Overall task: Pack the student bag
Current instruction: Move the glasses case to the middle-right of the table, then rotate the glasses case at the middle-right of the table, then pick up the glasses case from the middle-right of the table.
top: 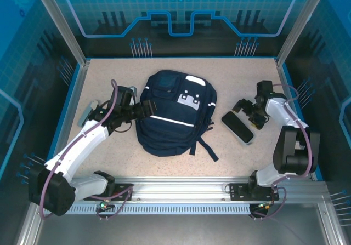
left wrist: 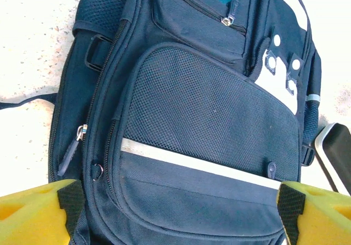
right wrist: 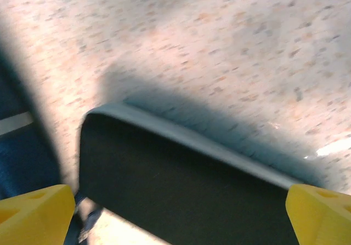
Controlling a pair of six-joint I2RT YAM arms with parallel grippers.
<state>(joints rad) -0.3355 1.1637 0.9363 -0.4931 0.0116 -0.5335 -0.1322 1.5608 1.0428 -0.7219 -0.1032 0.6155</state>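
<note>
The backpack (top: pixel 175 113) lies flat at the centre of the bench (top: pixel 230 75), front pocket up. The left gripper (left wrist: pixel 181 206) stands wide over the backpack's front, holding nothing. The right gripper (right wrist: pixel 181 215), also wide, hangs over a flat black object (top: pixel 237 127), possibly a case, near the bench's right edge.

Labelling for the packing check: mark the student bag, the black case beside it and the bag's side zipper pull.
student bag (top: pixel 164 134): top external view, lower front panel.
black case (top: pixel 237 127): top external view, middle of its top face.
zipper pull (left wrist: pixel 81 133): left wrist view, its metal slider.
</note>
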